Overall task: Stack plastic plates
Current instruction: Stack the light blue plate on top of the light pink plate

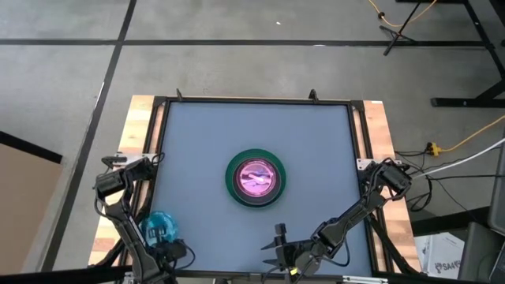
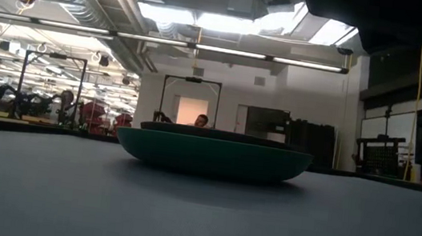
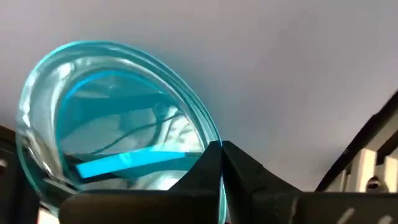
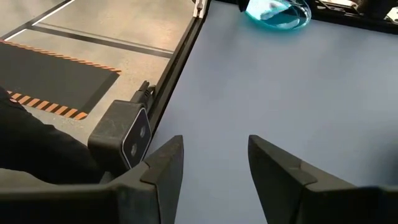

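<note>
A stack of plates point(image 1: 255, 179) sits in the middle of the table: a large dark green plate point(image 2: 210, 155) at the bottom, a dark rim above it, and a hot-pink plate point(image 1: 255, 177) with shiny translucent ones inside. My left gripper point(image 1: 162, 238) is near the table's near left corner, shut on a small translucent blue plate point(image 1: 159, 226), which also shows in the right wrist view point(image 4: 277, 12). My right gripper point(image 1: 276, 249) waits open by the near edge, right of the middle, touching nothing. My left gripper point(image 3: 219, 150) pinches the blue plate's rim point(image 3: 210, 138) between its two fingers, which meet at the edge nearest the wrist. The plate sits tilted in the hold. I cannot tell whether its low edge touches the table.
Grey table surface point(image 1: 316, 142) lies bare around the stack, inside a dark frame point(image 1: 252, 100) with wooden side boards. A camera housing point(image 4: 124, 134) sits at the table's edge by my right gripper. A person point(image 2: 203, 120) shows far off in the room behind.
</note>
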Tool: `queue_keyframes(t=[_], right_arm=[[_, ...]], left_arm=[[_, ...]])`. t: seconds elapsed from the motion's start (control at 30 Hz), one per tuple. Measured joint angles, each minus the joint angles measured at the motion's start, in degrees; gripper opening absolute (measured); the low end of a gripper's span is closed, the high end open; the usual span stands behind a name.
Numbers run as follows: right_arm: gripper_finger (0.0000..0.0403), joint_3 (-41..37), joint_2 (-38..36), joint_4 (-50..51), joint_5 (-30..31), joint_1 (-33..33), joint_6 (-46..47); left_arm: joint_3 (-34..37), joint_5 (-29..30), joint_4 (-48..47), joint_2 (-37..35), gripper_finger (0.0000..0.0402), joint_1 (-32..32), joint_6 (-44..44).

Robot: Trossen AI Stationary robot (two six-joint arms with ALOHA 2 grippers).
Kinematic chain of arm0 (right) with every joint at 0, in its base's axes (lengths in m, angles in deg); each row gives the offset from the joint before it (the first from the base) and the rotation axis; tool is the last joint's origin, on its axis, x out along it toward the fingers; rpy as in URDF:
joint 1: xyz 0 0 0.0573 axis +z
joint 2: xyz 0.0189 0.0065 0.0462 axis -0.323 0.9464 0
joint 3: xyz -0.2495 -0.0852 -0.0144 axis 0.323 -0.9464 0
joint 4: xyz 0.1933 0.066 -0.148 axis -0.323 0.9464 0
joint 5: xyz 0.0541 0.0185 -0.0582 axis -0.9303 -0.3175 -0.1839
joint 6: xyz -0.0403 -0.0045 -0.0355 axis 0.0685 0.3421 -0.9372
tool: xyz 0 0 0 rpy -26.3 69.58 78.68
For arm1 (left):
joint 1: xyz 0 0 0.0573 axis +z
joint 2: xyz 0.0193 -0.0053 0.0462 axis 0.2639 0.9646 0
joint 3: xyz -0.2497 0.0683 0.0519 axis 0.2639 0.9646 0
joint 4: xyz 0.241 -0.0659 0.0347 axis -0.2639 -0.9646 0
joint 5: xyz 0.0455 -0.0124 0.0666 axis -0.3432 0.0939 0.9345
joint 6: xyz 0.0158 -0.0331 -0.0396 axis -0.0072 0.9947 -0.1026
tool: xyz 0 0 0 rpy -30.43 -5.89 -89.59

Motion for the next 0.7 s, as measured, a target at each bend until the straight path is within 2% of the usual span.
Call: queue_keyframes(t=[0.27, 0.53, 0.7], right_arm=[[0.0172, 0.00, 0.00, -0.01, 0.01, 0.00, 0.00], [0.0172, 0.00, 0.00, 0.52, 0.01, 0.00, 0.00], [0.0172, 0.00, 0.00, 1.08, 0.01, 0.00, -0.02]], left_arm=[[-4.14, 6.08, -7.33, 0.00, 0.0002, 0.39, -4.51], [-9.01, 17.62, -18.54, -0.02, 0.0002, 0.64, -6.47], [-10.68, 27.53, -19.44, -0.26, 0.0002, 2.44, -10.01]])
